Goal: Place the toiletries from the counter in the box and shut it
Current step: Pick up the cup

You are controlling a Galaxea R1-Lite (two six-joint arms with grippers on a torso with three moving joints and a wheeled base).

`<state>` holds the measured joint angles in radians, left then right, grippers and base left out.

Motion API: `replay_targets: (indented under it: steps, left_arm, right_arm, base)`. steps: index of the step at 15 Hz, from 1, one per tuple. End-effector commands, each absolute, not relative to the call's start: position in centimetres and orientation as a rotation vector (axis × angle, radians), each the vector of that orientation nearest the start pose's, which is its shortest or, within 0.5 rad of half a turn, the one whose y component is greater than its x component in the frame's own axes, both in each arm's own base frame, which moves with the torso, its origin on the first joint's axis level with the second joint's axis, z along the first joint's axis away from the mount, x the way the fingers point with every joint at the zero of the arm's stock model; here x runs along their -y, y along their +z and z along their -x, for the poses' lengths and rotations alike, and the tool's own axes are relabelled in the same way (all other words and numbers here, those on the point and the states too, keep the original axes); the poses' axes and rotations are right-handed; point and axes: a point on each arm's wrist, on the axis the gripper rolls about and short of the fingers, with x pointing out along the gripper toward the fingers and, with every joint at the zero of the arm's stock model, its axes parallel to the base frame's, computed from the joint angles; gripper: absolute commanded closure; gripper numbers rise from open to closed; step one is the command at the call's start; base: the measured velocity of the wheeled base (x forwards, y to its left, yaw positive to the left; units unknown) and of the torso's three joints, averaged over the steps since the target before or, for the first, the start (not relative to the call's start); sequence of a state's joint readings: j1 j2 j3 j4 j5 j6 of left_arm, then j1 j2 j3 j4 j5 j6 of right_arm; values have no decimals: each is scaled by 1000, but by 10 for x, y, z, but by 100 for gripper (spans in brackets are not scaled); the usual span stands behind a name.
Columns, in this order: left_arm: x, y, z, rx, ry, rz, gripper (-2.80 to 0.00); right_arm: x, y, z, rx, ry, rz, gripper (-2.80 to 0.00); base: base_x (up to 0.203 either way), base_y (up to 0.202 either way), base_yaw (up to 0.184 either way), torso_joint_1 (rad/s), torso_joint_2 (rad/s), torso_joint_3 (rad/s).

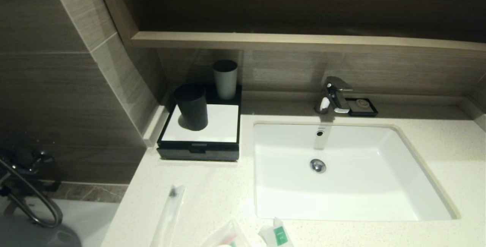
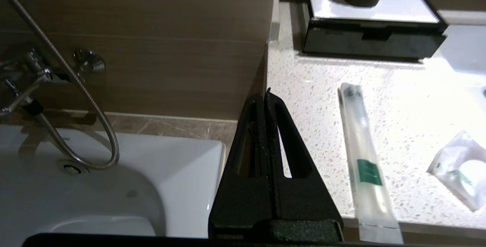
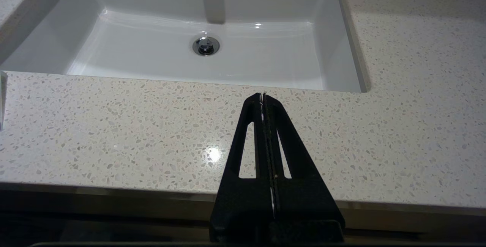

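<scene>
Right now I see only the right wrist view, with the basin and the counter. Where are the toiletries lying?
Observer: On the counter, near its front edge and left of the basin: a long thin sleeve, a clear pouch and a white sachet.
Operator: And where is the box?
Observer: The box stands at the back left of the counter, and its front drawer looks shut.
Operator: Does something stand on the box?
Observer: Yes, a dark cup stands on its white top, with a grey cup behind it.
</scene>
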<state>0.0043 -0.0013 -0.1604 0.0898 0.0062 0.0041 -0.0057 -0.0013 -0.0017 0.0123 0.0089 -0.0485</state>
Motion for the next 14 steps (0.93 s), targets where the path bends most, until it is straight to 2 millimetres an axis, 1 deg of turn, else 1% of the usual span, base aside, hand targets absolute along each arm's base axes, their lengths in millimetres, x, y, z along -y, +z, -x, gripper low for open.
replay_targets:
  steps: [1, 2, 3, 5, 7, 9, 12, 14]
  left_arm:
    - [0, 131, 51, 90, 7, -4, 0]
    - [0, 138, 52, 79, 7, -4, 0]
    - [0, 144, 48, 49, 7, -1, 0]
    - [0, 163, 29, -13, 7, 17, 0]
    - [0, 180, 8, -36, 7, 34, 0]
    - [0, 192, -12, -67, -9, 42, 0]
    - [2, 209, -36, -110, -67, 51, 0]
    - [3, 215, -53, -163, -121, 58, 0]
  right_arm:
    - [0, 75, 23, -10, 4, 49, 0]
    - [0, 75, 23, -11, 4, 49, 0]
    - [0, 75, 23, -9, 5, 49, 0]
    - [0, 75, 23, -9, 5, 49, 0]
    - [0, 75, 23, -9, 5, 49, 0]
    - [0, 75, 23, -10, 4, 49, 0]
    - [0, 75, 23, -11, 3, 49, 0]
    - [0, 75, 23, -9, 3, 49, 0]
  base:
    - [0, 0, 0, 0, 0, 0]
    - [0, 0, 0, 0, 0, 0]
    - [0, 0, 0, 0, 0, 0]
    - [0, 0, 0, 0, 0, 0]
    - [0, 0, 0, 0, 0, 0]
    - [0, 0, 0, 0, 0, 0]
    - [0, 0, 0, 0, 0, 0]
    - [0, 0, 0, 0, 0, 0]
